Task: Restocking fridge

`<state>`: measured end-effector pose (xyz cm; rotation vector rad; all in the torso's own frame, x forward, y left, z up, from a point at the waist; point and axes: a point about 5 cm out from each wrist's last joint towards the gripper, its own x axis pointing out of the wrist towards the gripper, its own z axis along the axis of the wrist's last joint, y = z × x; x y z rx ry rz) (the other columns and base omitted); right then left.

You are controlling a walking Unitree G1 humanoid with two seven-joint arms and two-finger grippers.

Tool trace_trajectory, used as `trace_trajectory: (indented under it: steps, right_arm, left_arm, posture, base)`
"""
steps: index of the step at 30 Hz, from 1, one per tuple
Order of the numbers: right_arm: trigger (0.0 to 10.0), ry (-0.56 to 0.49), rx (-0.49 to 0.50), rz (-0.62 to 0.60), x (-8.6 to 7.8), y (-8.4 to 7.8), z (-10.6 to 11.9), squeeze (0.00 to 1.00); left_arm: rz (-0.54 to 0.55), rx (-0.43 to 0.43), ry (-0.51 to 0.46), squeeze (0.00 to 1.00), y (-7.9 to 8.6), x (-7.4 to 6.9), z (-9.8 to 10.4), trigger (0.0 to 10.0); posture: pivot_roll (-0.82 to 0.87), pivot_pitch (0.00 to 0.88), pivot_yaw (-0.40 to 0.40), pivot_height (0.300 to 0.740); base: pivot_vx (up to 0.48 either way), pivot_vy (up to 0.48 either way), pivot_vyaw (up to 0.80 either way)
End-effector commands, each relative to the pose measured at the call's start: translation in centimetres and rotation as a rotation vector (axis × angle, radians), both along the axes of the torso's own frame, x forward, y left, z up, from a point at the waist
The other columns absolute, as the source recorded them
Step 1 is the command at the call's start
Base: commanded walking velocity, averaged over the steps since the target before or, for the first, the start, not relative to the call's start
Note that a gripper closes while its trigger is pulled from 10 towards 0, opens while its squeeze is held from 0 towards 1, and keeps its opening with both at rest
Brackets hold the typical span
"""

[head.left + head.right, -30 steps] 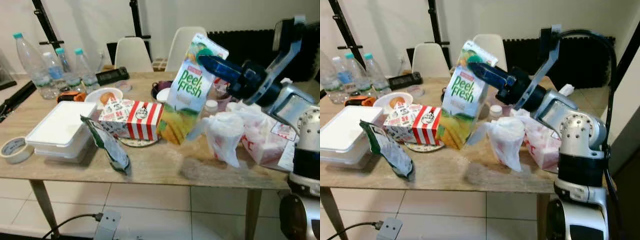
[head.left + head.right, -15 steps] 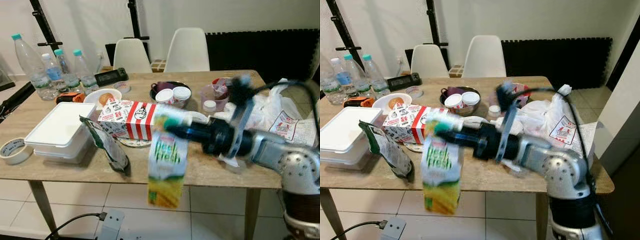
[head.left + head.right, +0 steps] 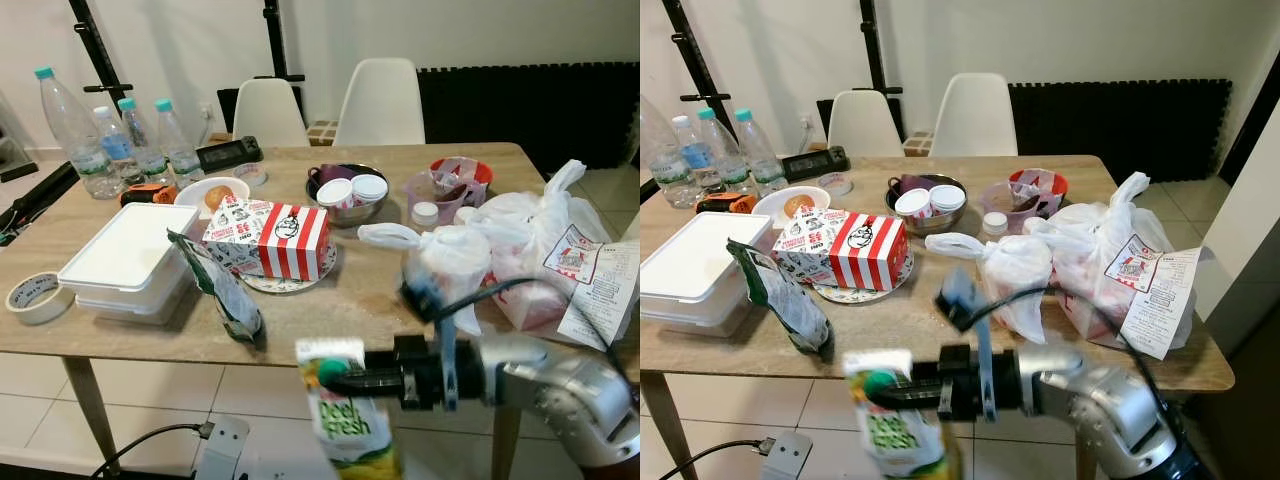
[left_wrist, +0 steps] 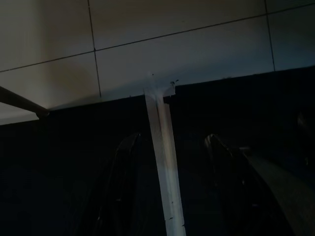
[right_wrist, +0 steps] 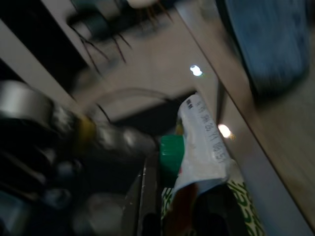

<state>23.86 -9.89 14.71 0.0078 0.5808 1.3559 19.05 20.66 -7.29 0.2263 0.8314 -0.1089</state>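
Right gripper point(image 3: 335, 378) grips the white-and-green Peel Fresh juice carton point(image 3: 348, 420) at its green cap; I see the carton now lower than half a second ago, below the front edge of the wooden table point(image 3: 330, 320). Left gripper point(image 4: 170, 196) hangs idle over floor tiles, its fingers apart. Four clear plastic water bottles point(image 3: 72, 135) stand at the table's far left. Metal bowl point(image 3: 340, 205) holds two white-lidded cups point(image 3: 352, 188) and something purple. Two white plastic bags point(image 3: 500, 250) sit at the right.
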Motion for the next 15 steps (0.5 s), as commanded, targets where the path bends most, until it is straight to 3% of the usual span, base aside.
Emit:
trace_trajectory:
  steps: [1, 5, 8, 10, 11, 15]
  right_arm:
    - [0.0, -0.042, -0.023, -0.001, 0.1, 0.0, -0.4, 0.0]
    - [0.0, -0.042, -0.165, -0.041, -0.7, -1.8, -4.8, 0.0]
    - [0.0, -0.055, -0.217, -0.073, -1.0, -2.7, -6.5, 0.0]
    - [0.0, -0.055, -0.217, -0.073, -1.0, -2.7, -6.5, 0.0]
    - [0.0, -0.079, -0.22, -0.122, -1.2, -3.5, -7.9, 0.0]
    - [0.0, -0.114, -0.197, -0.205, -1.2, -4.3, -9.3, 0.0]
  left_arm:
    - [0.004, -0.004, 0.011, 0.0, 0.2, -0.4, -0.2, 10.0]
    - [-0.001, -0.007, 0.002, 0.0, 0.1, -0.3, -0.1, 10.0]
    - [-0.004, -0.007, 0.001, 0.0, 0.0, -0.3, -0.1, 10.0]
    - [-0.004, -0.007, 0.001, 0.0, 0.0, -0.3, -0.1, 10.0]
    - [-0.007, -0.006, 0.001, 0.0, 0.0, -0.3, -0.1, 10.0]
    - [-0.01, -0.007, 0.001, 0.0, 0.0, -0.3, -0.1, 10.0]
  posture:
    - [-0.05, 0.052, 0.045, 0.74]
    - [-0.04, 0.055, 0.047, 0.74]
    - [-0.04, 0.055, 0.047, 0.74]
    - [-0.04, 0.055, 0.047, 0.74]
    - [-0.04, 0.056, 0.052, 0.74]
    - [-0.04, 0.057, 0.056, 0.74]
  base:
    - [0.0, 0.0, 0.0]
    - [0.0, 0.0, 0.0]
    - [0.0, 0.0, 0.0]
    - [0.0, 0.0, 0.0]
    - [0.0, 0.0, 0.0]
    - [0.0, 0.0, 0.0]
